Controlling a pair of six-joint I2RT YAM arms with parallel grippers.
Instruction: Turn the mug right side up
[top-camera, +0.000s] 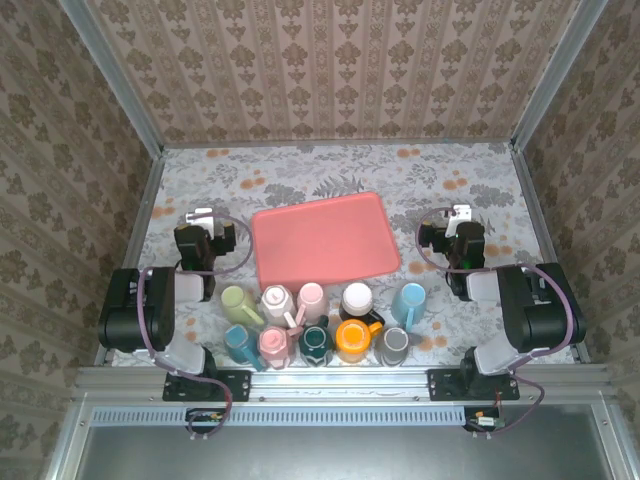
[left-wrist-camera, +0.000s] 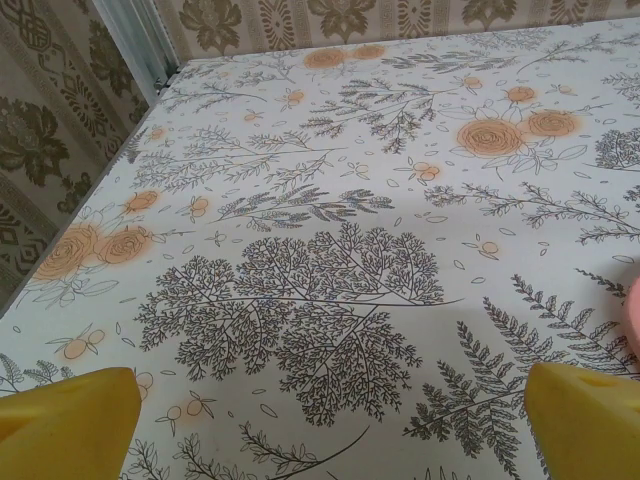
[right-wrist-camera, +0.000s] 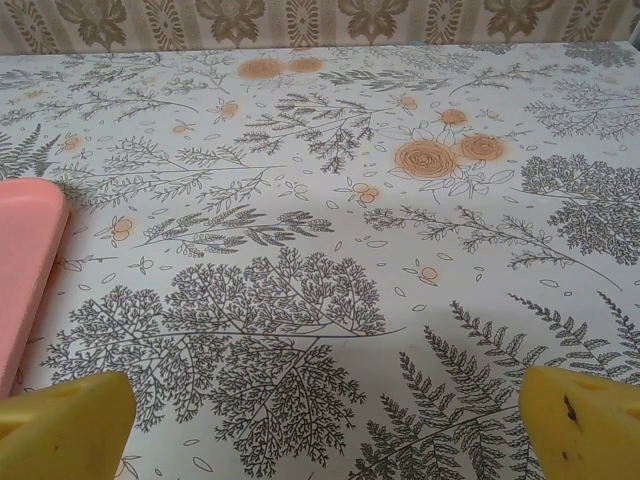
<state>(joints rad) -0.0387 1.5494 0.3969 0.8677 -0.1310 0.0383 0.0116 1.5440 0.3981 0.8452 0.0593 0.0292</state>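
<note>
Not begun: both tools empty, mugs well apart from them

Left tool (left-wrist-camera: 325, 425) and right tool (right-wrist-camera: 325, 425) gape wide over the floral-patterned surface (top-camera: 330, 170); the cluster of coloured ceramic mugs (top-camera: 316, 340) stands bottom centre of the top view, below the flat pink plastic tray (top-camera: 322, 240); I cannot tell which is inverted, so the flip looks wholly undone

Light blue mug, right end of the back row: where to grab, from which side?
Probably across its body, from above and the right, with the right gripper. The light blue mug stands on end with its right side free; the white mug sits to its left.
</note>
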